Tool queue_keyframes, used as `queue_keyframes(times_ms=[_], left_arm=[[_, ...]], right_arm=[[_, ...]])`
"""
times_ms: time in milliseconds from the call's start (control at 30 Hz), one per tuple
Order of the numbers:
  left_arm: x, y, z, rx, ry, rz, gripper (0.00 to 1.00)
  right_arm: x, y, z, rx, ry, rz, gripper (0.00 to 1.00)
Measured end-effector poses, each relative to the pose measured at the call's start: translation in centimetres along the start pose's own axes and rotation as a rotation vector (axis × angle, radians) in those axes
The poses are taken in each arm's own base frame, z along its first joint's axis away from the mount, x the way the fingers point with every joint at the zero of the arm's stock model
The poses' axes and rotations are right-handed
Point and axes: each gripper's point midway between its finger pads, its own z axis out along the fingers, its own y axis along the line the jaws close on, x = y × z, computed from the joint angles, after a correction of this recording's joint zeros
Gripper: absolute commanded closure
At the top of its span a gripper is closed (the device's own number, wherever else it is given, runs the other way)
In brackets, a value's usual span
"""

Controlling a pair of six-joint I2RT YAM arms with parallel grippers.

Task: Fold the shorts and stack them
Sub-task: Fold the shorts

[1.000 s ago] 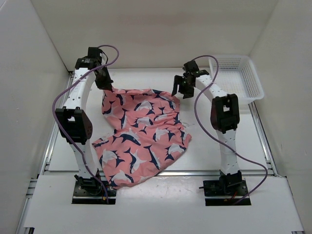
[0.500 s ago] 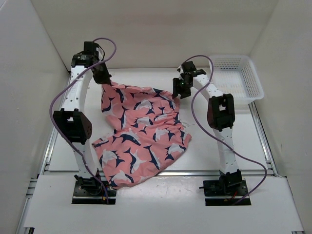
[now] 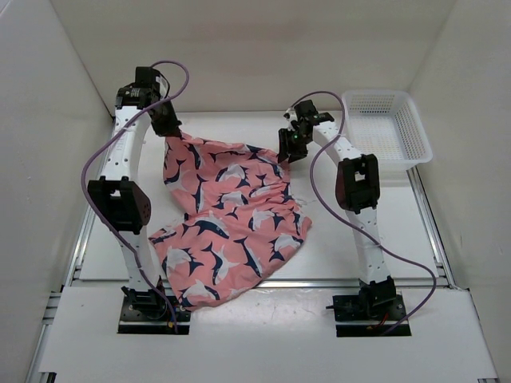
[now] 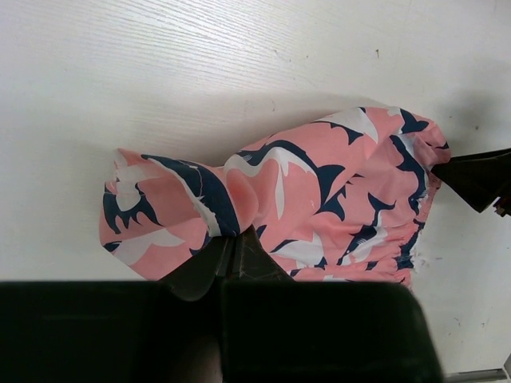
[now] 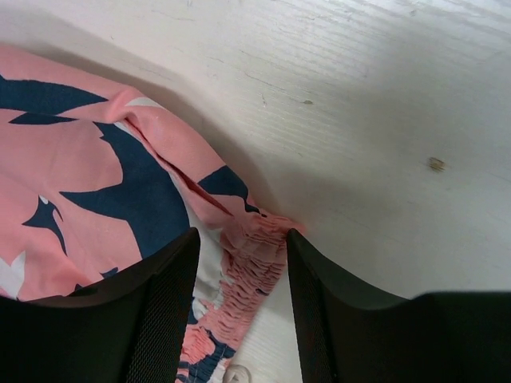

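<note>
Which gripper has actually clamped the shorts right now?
The left gripper, shut on the shorts; the right gripper only straddles the waistband, jaws apart.

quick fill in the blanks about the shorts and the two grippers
The left gripper is ___ on the shorts.
The right gripper has its jaws ___, one on each side of the gathered waistband.
The white mesh basket sits at the table's far ___ corner.
Missing: shut; open; right.
</note>
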Motion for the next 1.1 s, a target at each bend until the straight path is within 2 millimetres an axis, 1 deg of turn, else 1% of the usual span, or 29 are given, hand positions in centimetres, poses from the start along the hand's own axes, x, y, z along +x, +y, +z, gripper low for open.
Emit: queue_keyframes(times_ms=[100,233,267,333,367,400,433,600,667,733,800,867,900,967,1100], left_arm=[[0.1,0.1,0.3,-0.002,0.006,-0.001,0.9],[0.1,0.1,0.1,-0.002,0.007,-0.001,0.9],[0.0,0.1,0.1,-0.002,0.006,-0.003,0.9],[0.0,0.2,0.1,-0.001,0.006,-0.005,0.9],[-0.1,0.2,0.1,-0.001,0.006,-0.006,0.9],[0.0,0.2,0.1,0.0,0.006,-0.006,0.9],[0.0,0.2,0.1,0.001,0.006,-0.006,0.9],[-0.2,0.6,0.0,-0.001,0.004,-0.011,0.9],[-0.2,0.6,0.0,0.001,0.005,-0.008,0.9],[-0.2,0.5,0.1,0.006,0.008,-0.008,0.9],[-0.6,0.3,0.3,0.019,0.005,-0.008,0.9],[-1.4,-0.3,1.0,0.043,-0.003,-0.005,0.9],[-1.9,-0.7,1.3,0.056,-0.009,-0.004,0.9],[-3.2,-1.5,2.4,0.087,-0.025,-0.001,0.9],[-5.1,-3.0,4.1,0.162,-0.056,-0.016,0.9]], right_arm=[[0.5,0.1,0.8,-0.012,0.022,0.001,0.51],[0.3,0.2,0.7,-0.011,0.026,-0.004,0.57],[0.4,0.2,0.8,-0.009,0.029,-0.005,0.65],[0.6,0.3,0.9,-0.002,0.036,-0.012,0.75],[0.8,0.3,1.0,0.004,0.041,-0.014,0.9],[0.9,0.3,1.0,0.012,0.044,-0.016,0.97],[1.0,0.3,1.0,0.021,0.048,-0.012,1.0],[1.2,0.0,1.1,0.069,0.042,0.027,1.0],[1.5,-0.3,0.7,0.102,0.03,0.054,1.0],[2.5,-0.8,-0.2,0.144,0.029,0.097,1.0],[3.2,-1.6,-1.4,0.186,0.02,0.145,1.0],[3.3,-2.5,-3.2,0.223,-0.008,0.192,1.0],[3.0,-2.8,-4.1,0.236,-0.027,0.209,1.0],[1.3,-3.5,-6.3,0.253,-0.094,0.238,1.0],[-2.8,-4.2,-10.1,0.272,-0.23,0.258,1.0]])
